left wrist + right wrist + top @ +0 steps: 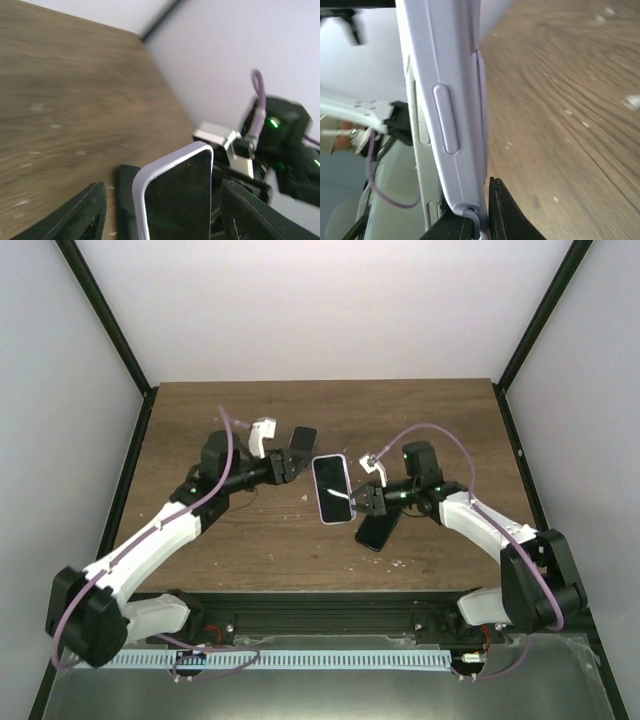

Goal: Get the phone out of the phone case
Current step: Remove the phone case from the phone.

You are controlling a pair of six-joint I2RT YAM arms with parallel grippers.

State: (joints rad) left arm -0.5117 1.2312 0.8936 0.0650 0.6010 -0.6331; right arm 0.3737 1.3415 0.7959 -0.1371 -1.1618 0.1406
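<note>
Phone [332,490] in its lavender case [447,125] is clenched at one corner by the right jaws, left jaws spread loose just short of its far end, all held above the surface [420,410]; that thin corner pinch may slip and drop it if the left pries hard.

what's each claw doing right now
left claw: open, just short of the phone case
right claw: shut on the phone case edge
</note>
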